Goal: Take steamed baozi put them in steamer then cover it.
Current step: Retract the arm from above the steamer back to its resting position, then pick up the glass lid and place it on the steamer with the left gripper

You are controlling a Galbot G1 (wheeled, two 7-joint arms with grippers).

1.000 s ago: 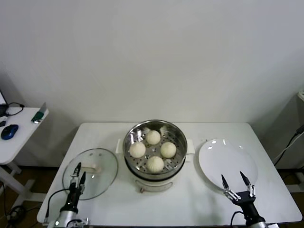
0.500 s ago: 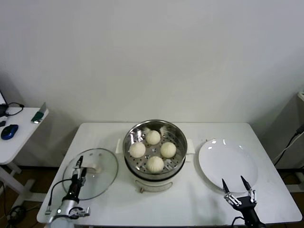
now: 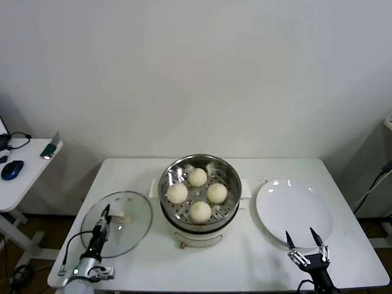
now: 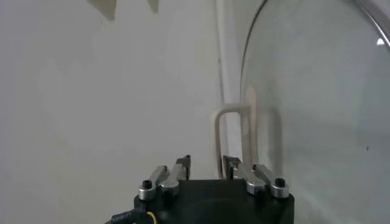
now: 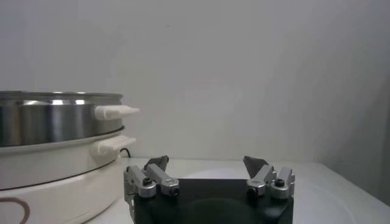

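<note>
- Head view: four steamed baozi (image 3: 197,193) are seen inside the steamer (image 3: 199,191), which stands uncovered in the middle of the white table (image 3: 251,269).
- The cover (image 3: 117,223) is laid flat on the table, left of the steamer and apart from it.
- The left gripper (image 3: 105,215) is held over the near part of the cover, close to its handle (image 3: 120,216); its fingers are turned edge-on here, so their gap cannot be read.
- The right gripper (image 3: 304,237) is parked at the near edge of the white plate (image 3: 294,211), its fingers spread wide and empty.
- Left wrist view: the left gripper (image 4: 206,162) is shown partly open, nothing held, with the cover's handle (image 4: 235,134) between the fingers.
- Right wrist view: the right gripper (image 5: 206,163) is seen wide open and empty, with the steamer (image 5: 58,120) off to one side.
</note>
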